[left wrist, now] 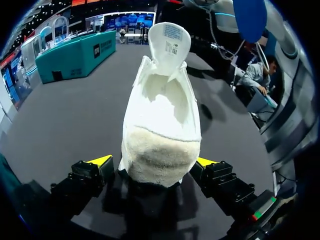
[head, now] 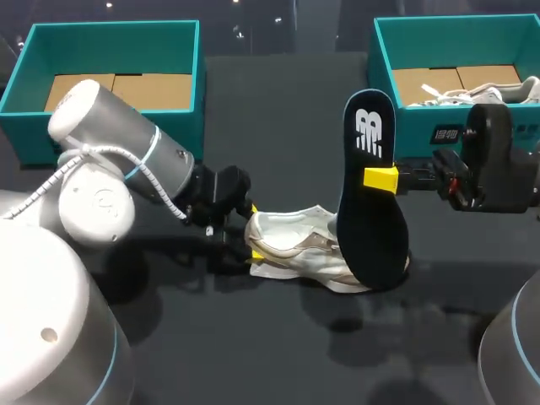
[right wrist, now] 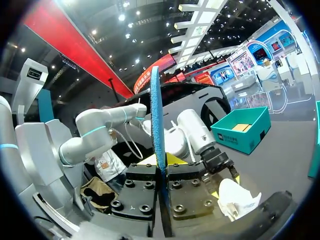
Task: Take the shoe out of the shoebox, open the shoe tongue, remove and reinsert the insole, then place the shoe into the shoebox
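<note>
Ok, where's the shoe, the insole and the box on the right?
shoe [head: 287,229], head view, inside its white opening.
insole [head: 375,245], head view, its dark lower half.
right shoebox [head: 413,126], head view, its teal front wall.

- The shoe [head: 295,249] rests on the surface [head: 253,354] near its middle, heel toward the left arm and toe toward the right.
- The left end effector [head: 252,232] sits at the heel, one finger against each side.
- The insole [head: 371,194] stands upright over the toe end, clamped mid-length by the right end effector [head: 375,178].
- The left shoebox [head: 110,29] sits at the far left.
- The right shoebox [head: 456,24] sits at the far right, behind the right end effector.
- A second shoe [head: 472,93] lies in the right shoebox.
</note>
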`<state>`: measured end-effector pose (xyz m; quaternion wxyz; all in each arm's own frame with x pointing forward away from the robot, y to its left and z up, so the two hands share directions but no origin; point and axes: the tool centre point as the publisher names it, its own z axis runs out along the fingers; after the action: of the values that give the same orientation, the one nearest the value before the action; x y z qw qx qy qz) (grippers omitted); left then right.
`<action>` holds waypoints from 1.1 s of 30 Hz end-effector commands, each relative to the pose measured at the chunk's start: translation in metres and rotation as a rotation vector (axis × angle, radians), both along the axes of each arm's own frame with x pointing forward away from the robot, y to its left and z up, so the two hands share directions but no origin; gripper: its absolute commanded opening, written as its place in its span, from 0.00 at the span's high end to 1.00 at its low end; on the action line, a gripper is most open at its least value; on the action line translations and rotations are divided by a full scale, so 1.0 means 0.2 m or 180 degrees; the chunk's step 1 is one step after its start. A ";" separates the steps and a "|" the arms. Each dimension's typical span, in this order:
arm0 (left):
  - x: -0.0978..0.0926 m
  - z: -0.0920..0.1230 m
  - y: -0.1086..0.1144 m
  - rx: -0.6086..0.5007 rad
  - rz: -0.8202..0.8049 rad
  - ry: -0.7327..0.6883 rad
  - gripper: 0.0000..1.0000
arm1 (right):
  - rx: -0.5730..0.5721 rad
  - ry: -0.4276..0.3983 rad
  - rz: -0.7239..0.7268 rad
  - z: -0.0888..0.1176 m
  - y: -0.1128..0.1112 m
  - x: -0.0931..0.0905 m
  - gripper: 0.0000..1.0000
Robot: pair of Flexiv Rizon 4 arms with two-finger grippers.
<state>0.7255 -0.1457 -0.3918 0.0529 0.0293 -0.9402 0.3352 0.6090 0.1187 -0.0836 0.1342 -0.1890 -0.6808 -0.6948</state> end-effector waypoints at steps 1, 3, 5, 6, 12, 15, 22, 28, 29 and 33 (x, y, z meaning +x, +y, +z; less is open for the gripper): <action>0.02 0.03 -0.02 0.0624 -0.0077 0.0028 0.00 | -0.0003 0.0003 -0.0007 0.00 0.01 0.00 1.00; 0.02 0.03 -0.02 0.0624 -0.0077 0.0028 0.00 | -0.0003 0.0003 -0.0007 0.00 0.01 0.00 1.00; 0.02 0.03 -0.02 0.0624 -0.0077 0.0028 0.00 | -0.0003 0.0003 -0.0007 0.00 0.01 0.00 1.00; 0.02 0.03 -0.02 0.0624 -0.0077 0.0028 0.00 | -0.0003 0.0003 -0.0007 0.00 0.01 0.00 1.00; 0.05 0.05 -0.02 0.1240 -0.0384 -0.0160 0.00 | -0.0003 0.0003 -0.0007 0.00 0.01 0.00 1.00; 0.06 0.05 -0.01 0.1446 -0.0497 -0.0254 0.00 | -0.0003 0.0003 -0.0007 0.00 0.01 0.00 1.00; 0.03 0.03 -0.02 0.1596 -0.0683 -0.0308 0.00 | -0.0003 0.0003 -0.0007 0.00 0.01 0.00 1.00; 0.02 0.02 -0.03 0.1626 -0.0732 -0.0340 0.00 | -0.0003 0.0003 -0.0007 0.00 0.01 0.00 1.00; 0.01 0.02 -0.03 0.1632 -0.0741 -0.0349 0.00 | -0.0003 0.0003 -0.0007 0.00 0.01 0.00 1.00; 0.01 0.03 -0.04 0.1663 -0.0745 -0.0374 0.00 | -0.0003 0.0003 -0.0007 0.00 0.01 0.00 1.00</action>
<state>0.7280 -0.1511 -0.3880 0.0304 -0.0863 -0.9912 0.0953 0.6097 0.1190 -0.0835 0.1345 -0.1888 -0.6806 -0.6950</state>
